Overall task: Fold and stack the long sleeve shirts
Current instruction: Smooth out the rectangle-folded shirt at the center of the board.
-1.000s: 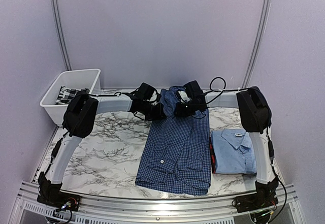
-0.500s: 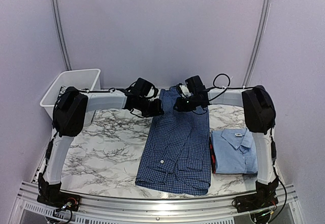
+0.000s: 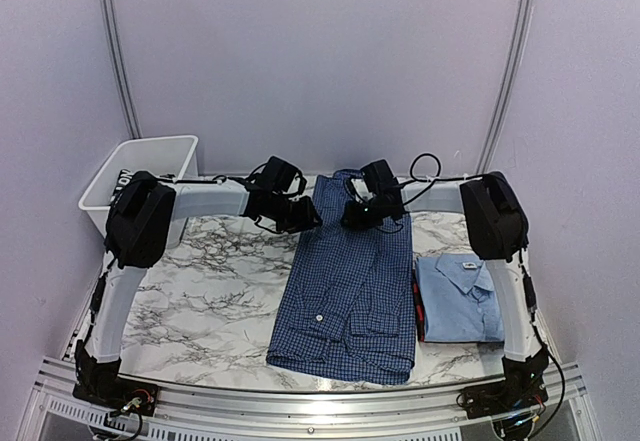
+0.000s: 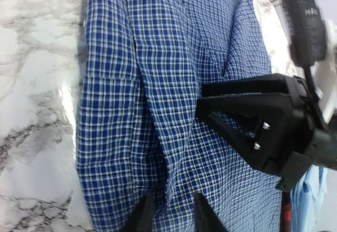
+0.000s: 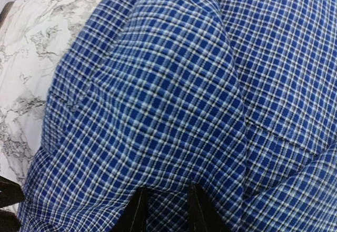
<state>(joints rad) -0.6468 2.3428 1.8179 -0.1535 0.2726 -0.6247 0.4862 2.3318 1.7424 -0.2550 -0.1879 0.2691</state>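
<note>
Dark blue finely checked button-up cloth shirt lying lengthwise at the middle of the white marble-patterned table, its sides turned in so that it forms a long narrow strip running from the near edge to the far side. Plain light blue collared shirt with a white neck label lies folded small, just beside the strip on the right. A white plastic bin stands well apart at the far left corner. Both arms reach to the far end of the strip. The right gripper is at its right far corner, where the checked cloth rises in a peak into the gap between the fingertips, so this claw reads as ready to grasp the dark shirt. The left gripper is at the left far corner, its fingertips straddling a ridge of the same cloth, and it is opening, not pinching. Step in hand, as judged: taking up the far end for the crosswise fold. The next move calls for a firm hold at both far corners, an even lift, and a level carry toward the near hem so the halves meet squarely, before stacking with the light blue shirt
</note>
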